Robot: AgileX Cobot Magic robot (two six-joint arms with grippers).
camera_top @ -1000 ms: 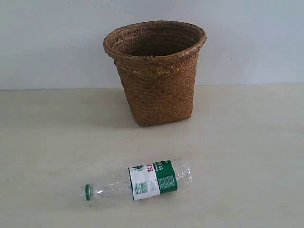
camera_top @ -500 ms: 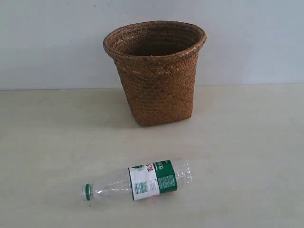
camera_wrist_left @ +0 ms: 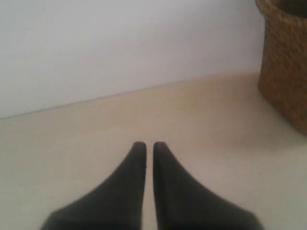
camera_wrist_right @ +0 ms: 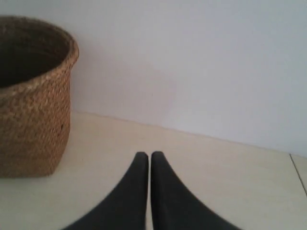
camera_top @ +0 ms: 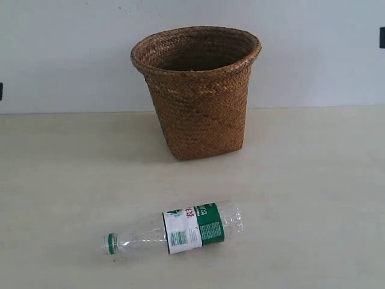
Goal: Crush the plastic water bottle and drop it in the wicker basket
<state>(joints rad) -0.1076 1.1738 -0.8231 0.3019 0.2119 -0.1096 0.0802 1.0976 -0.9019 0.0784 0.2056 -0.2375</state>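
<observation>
The plastic water bottle (camera_top: 177, 232) lies on its side on the table's near part, green cap pointing left, uncrushed. The wicker basket (camera_top: 198, 90) stands upright behind it against the wall; its side shows in the left wrist view (camera_wrist_left: 285, 62) and its rim and side in the right wrist view (camera_wrist_right: 33, 96). My left gripper (camera_wrist_left: 149, 146) is shut with nothing in it, above bare table. My right gripper (camera_wrist_right: 146, 155) is shut too, holding nothing. Both grippers are only dark slivers at the exterior view's side edges. Neither wrist view shows the bottle.
A pale beige table (camera_top: 313, 198) runs up to a plain white wall (camera_top: 66, 54). A thin seam in the tabletop (camera_wrist_right: 297, 172) shows in the right wrist view.
Small dark parts of the arms have appeared at the left and right edges of the exterior view. The bottle and the basket have not moved.
</observation>
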